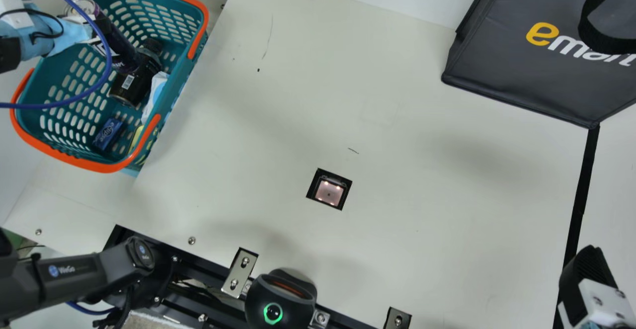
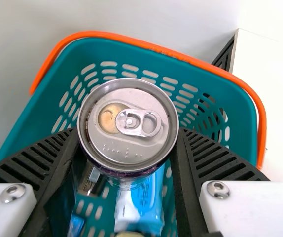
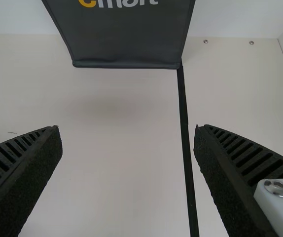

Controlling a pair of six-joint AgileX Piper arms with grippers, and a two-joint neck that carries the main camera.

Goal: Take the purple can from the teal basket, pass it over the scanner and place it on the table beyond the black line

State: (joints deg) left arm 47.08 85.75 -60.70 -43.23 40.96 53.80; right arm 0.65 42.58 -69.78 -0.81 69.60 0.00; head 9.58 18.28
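Observation:
At the left of the main view, my left gripper (image 1: 31, 38) is at the teal basket (image 1: 187, 83), by the upper end of the purple can (image 1: 115, 41), which it holds up above the basket. In the left wrist view, my left gripper (image 2: 128, 134) is shut on the purple can (image 2: 131, 147), its silver lid facing the camera, above the basket (image 2: 220, 94). My right gripper (image 1: 589, 274) is at the lower right, near the black line (image 1: 580, 190); in the right wrist view this gripper (image 3: 127, 129) stands open and empty. The scanner (image 1: 329, 193) is set into the table.
In the basket lie a dark bottle (image 1: 135, 83), a blue box (image 1: 108, 133) and a white-and-blue pack (image 1: 156, 93). A dark grey bag (image 1: 512, 65) stands at the back right. A black device (image 1: 280, 296) with a green ring stands at the table's front edge.

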